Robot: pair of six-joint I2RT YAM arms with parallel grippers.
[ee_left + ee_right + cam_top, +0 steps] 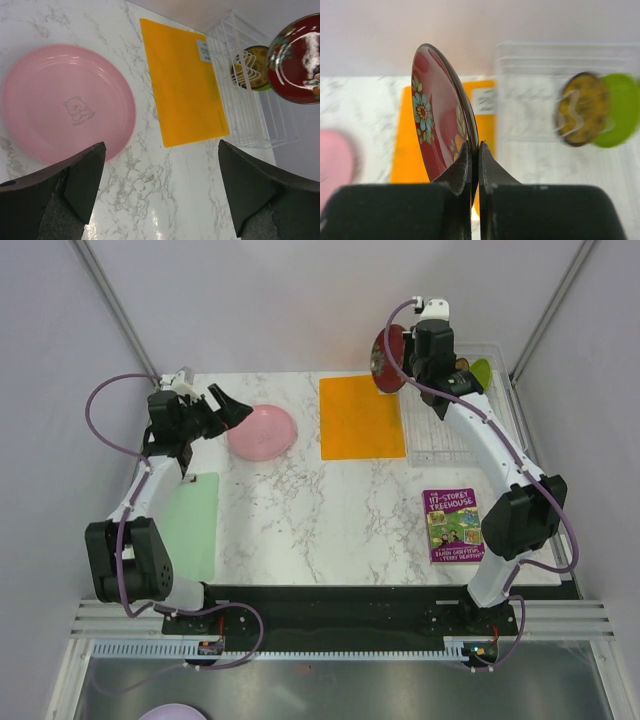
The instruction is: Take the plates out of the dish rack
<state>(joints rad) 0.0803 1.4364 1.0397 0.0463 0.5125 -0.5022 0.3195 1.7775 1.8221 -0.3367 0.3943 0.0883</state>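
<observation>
- While your right gripper pinches the lower rim of the dark red glossy plate with painted flowers, its fingers are closed tight on that rim with almost no gap between them.
- You hold that plate on edge and clear of the table, between the orange mat and the rack. Its painted hollow face is turned toward your left arm and its rim runs up and down.
- Your left gripper hangs well above the near edge of the plain pink round plate, with its fingers spread wide and nothing between them.
- That pink plate lies flat and face up on the white marbled table, left of the flat orange rectangular mat. A small bear is printed at its middle, and the line of writing under it is too small for you to read.
- The yellow patterned plate and the lime green plate stand on edge at the far end of the clear rectangular dish rack. The yellow one overlaps the green one.
- Rack and mat lie side by side, each with its long axis running from near to far.
- A white label sits at the mat's far corner beside the rack; you cannot read its print.
- A purple paperback book lies flat near your right arm, and its cover reads "117-STOREY TREEHOUSE".
</observation>
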